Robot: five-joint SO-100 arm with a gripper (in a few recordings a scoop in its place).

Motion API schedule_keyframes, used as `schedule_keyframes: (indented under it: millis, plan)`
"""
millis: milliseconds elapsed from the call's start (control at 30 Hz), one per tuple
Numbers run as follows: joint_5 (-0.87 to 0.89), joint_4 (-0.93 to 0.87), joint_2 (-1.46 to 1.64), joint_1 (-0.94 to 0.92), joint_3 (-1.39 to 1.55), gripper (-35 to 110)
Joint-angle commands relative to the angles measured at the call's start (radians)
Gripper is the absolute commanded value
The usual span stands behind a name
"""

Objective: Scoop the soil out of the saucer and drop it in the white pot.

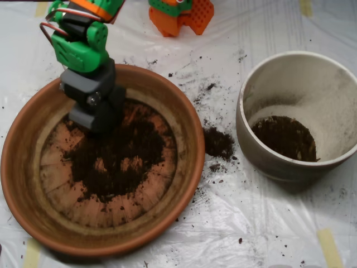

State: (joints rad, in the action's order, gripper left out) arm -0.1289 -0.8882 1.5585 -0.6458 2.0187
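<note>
Terracotta saucer (22, 167) and white pot (329, 84) both hold soil (120, 153).

Around the work area, we see coverings and fixtures.
We see a crinkled translucent white plastic sheet (268, 223) covering the table, with strips of pale yellow masking tape (330, 248) at its lower right, lower left and top edges. At the top we see an orange perforated plastic block (192, 17) standing on the sheet.
</note>
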Motion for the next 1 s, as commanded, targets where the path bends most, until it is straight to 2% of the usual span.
schedule_keyframes:
  millis: [0,100,467,967]
  plan:
    - [-0.072,-0.017,0.147,0.044,0.003,0]
    - [-0.104,-0.049,0.204,0.067,-0.025,0]
    - [-0.046,-0.098,0.453,0.175,-0.084,-1]
    - [-0.057,-0.049,0.982,0.528,0.123,-1]
